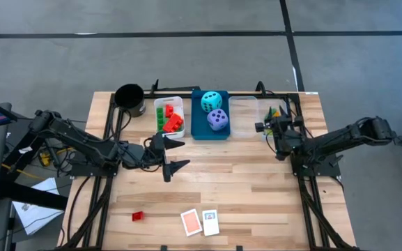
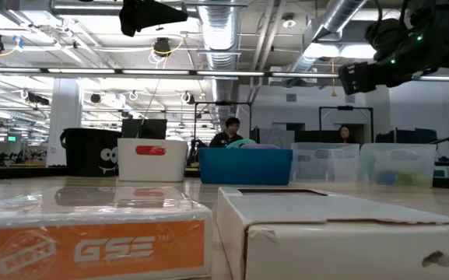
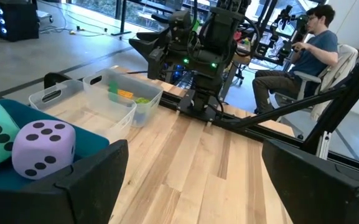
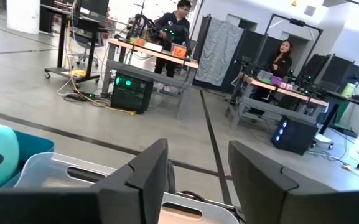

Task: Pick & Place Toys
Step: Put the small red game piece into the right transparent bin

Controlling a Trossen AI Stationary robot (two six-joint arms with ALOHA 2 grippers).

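left gripper [image 1: 175, 155] hangs over the middle of the table, fingers spread wide, nothing between them. right gripper [image 1: 269, 127] is over the clear bins [image 1: 243, 117] at the far right; in the right wrist view its fingers stand a little apart with nothing visible between them, so i judge it released, likely just after a drop.

toys left on the open table: a red brick [image 1: 138, 216] near the front edge, left of centre, and two small boxes side by side just right of it. already binned: red and green bricks in the white bin [image 1: 180, 105]; cyan die [image 1: 211, 101] and purple die [image 1: 217, 119] in the blue bin [image 1: 198, 131]; green and orange bits in the outer clear bin.

key relation: red brick lies nearer the front than the left gripper and slightly to its left, well apart; right gripper is much farther off, across the table. left arm is the natural pick. brick too small to tell its long axis. boxes lie with long axes running front to back.

writing: low view shows "GSE" on an orange box [image 2: 92, 237] close to the camera; a plain white box [image 2: 341, 233] stands beside it. the print on the boxes' tops is unreadable.
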